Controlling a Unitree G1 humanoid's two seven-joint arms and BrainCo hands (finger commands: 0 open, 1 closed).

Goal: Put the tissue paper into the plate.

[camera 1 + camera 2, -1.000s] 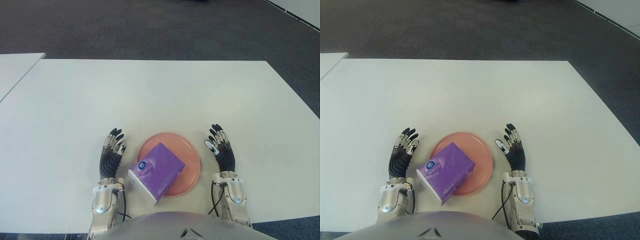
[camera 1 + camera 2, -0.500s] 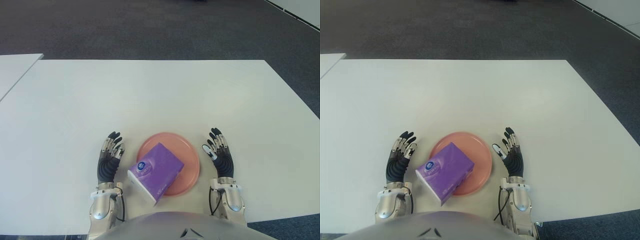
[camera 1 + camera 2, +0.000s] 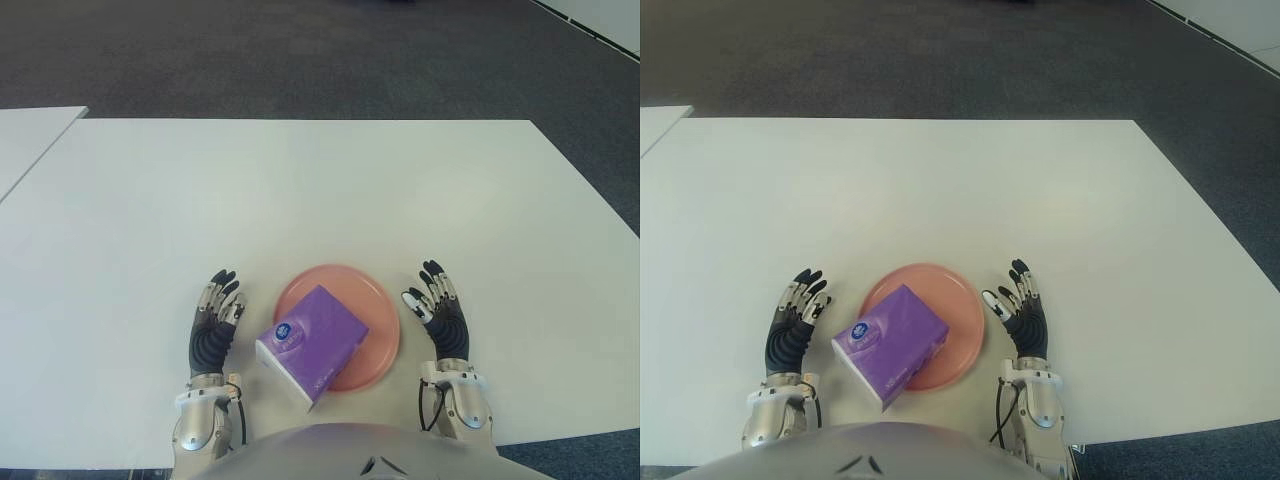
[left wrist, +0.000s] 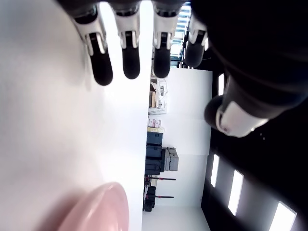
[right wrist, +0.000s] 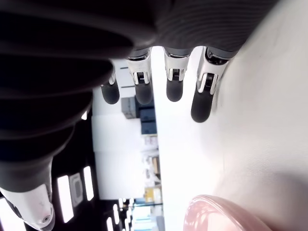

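Left robot hand (image 3: 213,322) and right robot hand (image 3: 440,318) spread, empty, flanking pink plate (image 3: 375,305), purple tissue pack (image 3: 312,344) lying across its near-left rim, white counter (image 3: 300,190)

Purple tissue paper (image 3: 313,346) pack, with a white end and a small blue-and-white round mark near that end — resting on a plain salmon-pink plate (image 3: 381,311). Around the plate, a bare white table (image 3: 300,190). Beyond the table, dark grey floor (image 3: 300,55). Either side of the plate, black-and-silver left hand (image 3: 211,329) and right hand (image 3: 443,320) — the right thumb tipped white.
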